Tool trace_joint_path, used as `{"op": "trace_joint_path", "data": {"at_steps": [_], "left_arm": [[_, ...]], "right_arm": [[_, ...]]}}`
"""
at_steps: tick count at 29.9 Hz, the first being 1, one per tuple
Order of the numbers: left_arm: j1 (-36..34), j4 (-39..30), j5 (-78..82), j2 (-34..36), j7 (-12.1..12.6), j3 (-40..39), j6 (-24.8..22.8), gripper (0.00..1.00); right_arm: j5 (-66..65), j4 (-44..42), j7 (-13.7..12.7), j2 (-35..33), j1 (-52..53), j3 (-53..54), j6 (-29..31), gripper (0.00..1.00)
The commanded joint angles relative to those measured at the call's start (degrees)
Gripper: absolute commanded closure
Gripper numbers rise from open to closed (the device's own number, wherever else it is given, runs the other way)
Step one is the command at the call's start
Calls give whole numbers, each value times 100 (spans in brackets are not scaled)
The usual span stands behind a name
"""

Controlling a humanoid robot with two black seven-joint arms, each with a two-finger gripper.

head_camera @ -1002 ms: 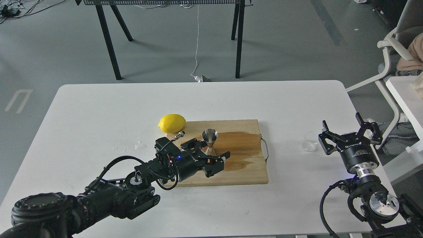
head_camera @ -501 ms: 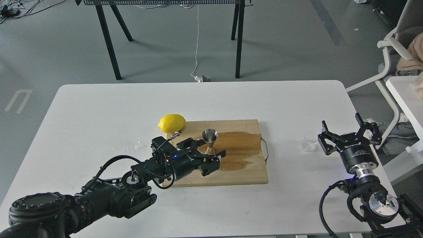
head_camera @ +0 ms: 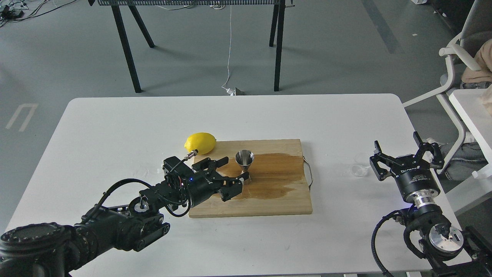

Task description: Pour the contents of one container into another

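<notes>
The steel jigger stands upright on the wooden cutting board, on a dark wet stain. My left gripper is open just left of the jigger, its fingers apart, one fingertip close to the jigger's base and hiding it partly. The tiny clear cup sits on the white table right of the board. My right gripper stands open just right of the cup, fingers pointing forward, nothing between them.
A lemon lies at the board's back-left corner, just behind my left wrist. A small spill of water marks the table left of the board. The board's metal handle sticks out to the right.
My left arm has drawn back to the left and toward me, its open fingers sliding off from the jigger. The jigger, cup and right arm stayed put.
</notes>
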Motion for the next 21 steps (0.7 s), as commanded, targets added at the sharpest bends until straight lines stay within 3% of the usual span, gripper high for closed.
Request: {"op": "trace_joint_path", "data": {"at_steps": [1,12,21], "left_arm": [[13,-17,0,8,0,1,0,9],[128,-140,0,113,0,-8,0,9],[172,-1114,-246,1298,0,-25,0,10]], "right_arm": [[0,-5,-1,0,0,0,0,1],[0,-5,-1,-9,0,0,0,1],[9,21,-1,0,-9,0,0,1]]}}
